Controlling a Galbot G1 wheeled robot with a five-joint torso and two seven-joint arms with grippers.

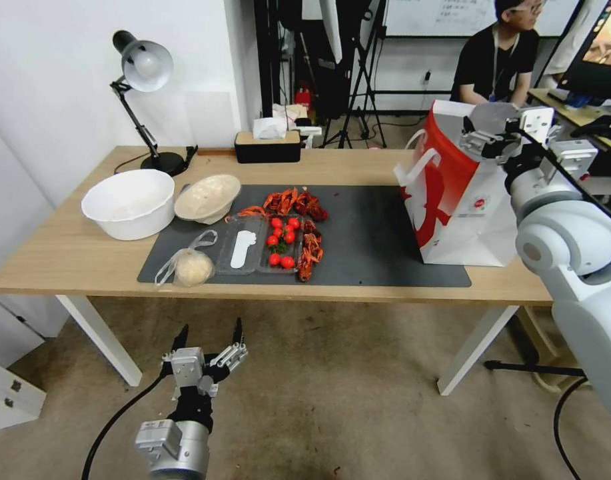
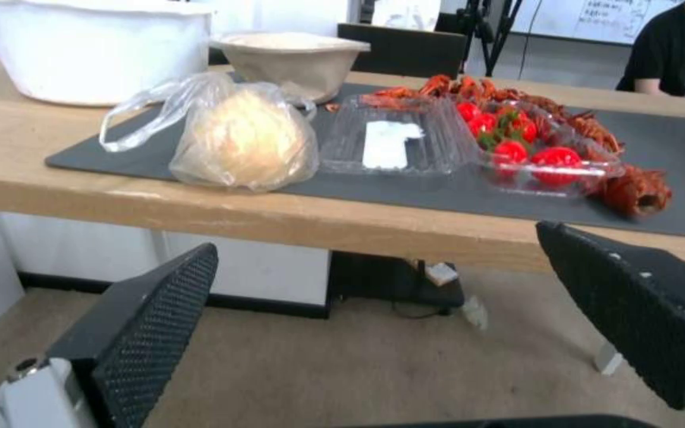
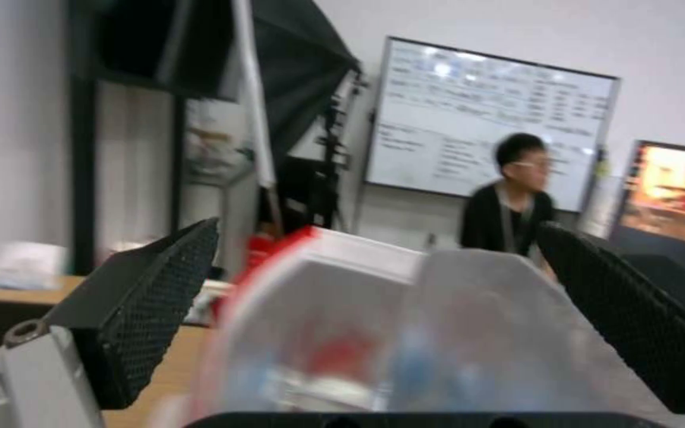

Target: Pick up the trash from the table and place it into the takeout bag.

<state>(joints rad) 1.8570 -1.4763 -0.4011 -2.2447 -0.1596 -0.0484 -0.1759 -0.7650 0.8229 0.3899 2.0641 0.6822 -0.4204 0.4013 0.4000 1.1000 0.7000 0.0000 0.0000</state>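
Note:
The white and red takeout bag (image 1: 465, 207) stands on the right end of the table (image 1: 65, 260). My right gripper (image 1: 482, 133) hovers over its mouth, fingers spread, with nothing held between them. On the dark mat (image 1: 372, 240) lie a beige bowl (image 1: 207, 197), a clear bag with a beige lump (image 1: 188, 265), a clear tray (image 1: 252, 250) with red tomatoes, and red crayfish shells (image 1: 295, 200). My left gripper (image 1: 208, 340) is open and holds nothing, below the table's front edge, facing the bagged lump (image 2: 239, 139).
A large white bowl (image 1: 128, 203) sits at the table's left, with a desk lamp (image 1: 142, 67) and a black tissue box (image 1: 267, 143) along the back edge. White table legs stand at both ends. A person sits behind the bag.

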